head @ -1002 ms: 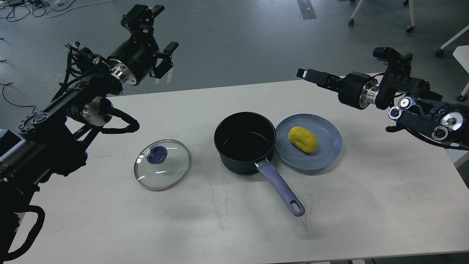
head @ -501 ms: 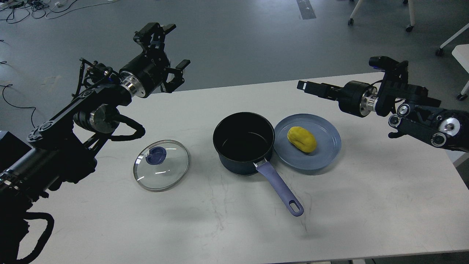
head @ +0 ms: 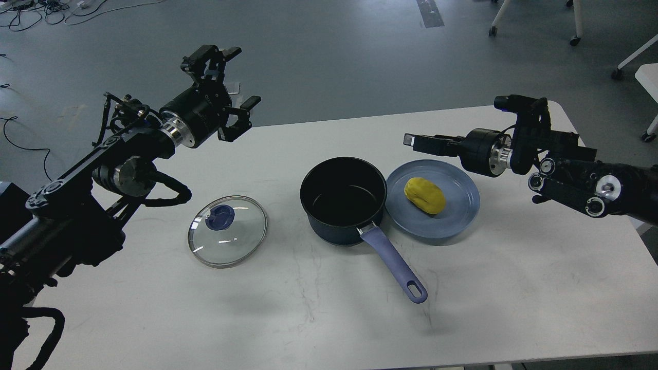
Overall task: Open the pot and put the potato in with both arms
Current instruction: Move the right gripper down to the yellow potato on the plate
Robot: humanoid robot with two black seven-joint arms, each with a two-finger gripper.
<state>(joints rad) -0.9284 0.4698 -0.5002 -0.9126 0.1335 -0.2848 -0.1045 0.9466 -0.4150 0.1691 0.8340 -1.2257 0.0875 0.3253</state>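
1. The table (head: 514,288) is white and carries every loose thing in view, all of them grouped around its middle.
2. The left arm (head: 103,169) comes in from the left edge and rises toward the far side of the table; its hand (head: 234,77) hangs in the air above the table's far left edge, its two fingers spread wide with nothing between them.
3. The right arm (head: 581,174) reaches in from the right edge; its hand (head: 419,143) points left, held above the far rim of the plate. It is seen side-on as one dark bar, so whether its fingers are apart or together cannot be told. Nothing is seen in it.
4. The pot (head: 343,198) stands upright at the table's middle, uncovered, its black inside bare. Its lavender-blue handle (head: 396,264) runs toward the near right.
5. The plate (head: 462,216) is blue-grey and sits just right of the pot, its rim touching or almost touching the pot's side.
6. The glass lid (head: 227,230) lies flat on the table left of the pot, apart from it, with its blue knob up.
7. The potato (head: 424,195) lies on the plate, yellow and oval, below and just right of the right hand's tip.
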